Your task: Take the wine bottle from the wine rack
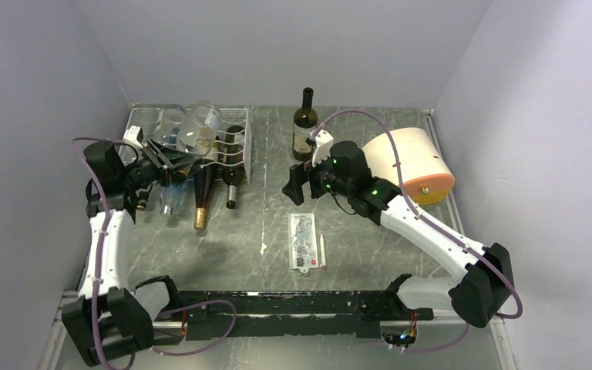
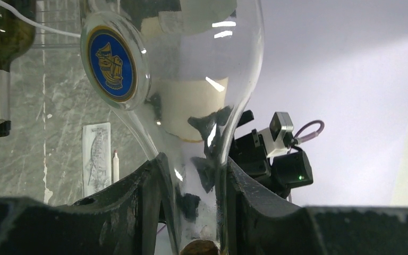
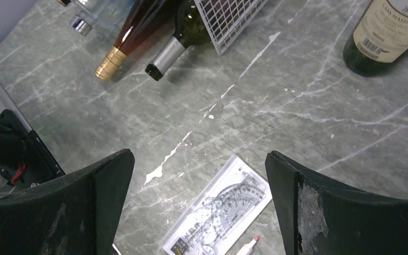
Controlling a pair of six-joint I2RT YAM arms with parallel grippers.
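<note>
My left gripper is shut on the neck of a clear glass wine bottle. The bottle is tilted up above the white wire wine rack at the back left. In the left wrist view the wine bottle carries a round blue label, and its neck sits between the black fingers with a cork at the bottom. Several other bottles lie on the wine rack with their necks pointing toward me. My right gripper hangs open over the middle of the table, holding nothing.
A dark green bottle stands upright behind the right gripper. A peach-coloured roll lies at the right. A packaged protractor and a pen lie in the table's middle. Grey walls close in on the left, back and right.
</note>
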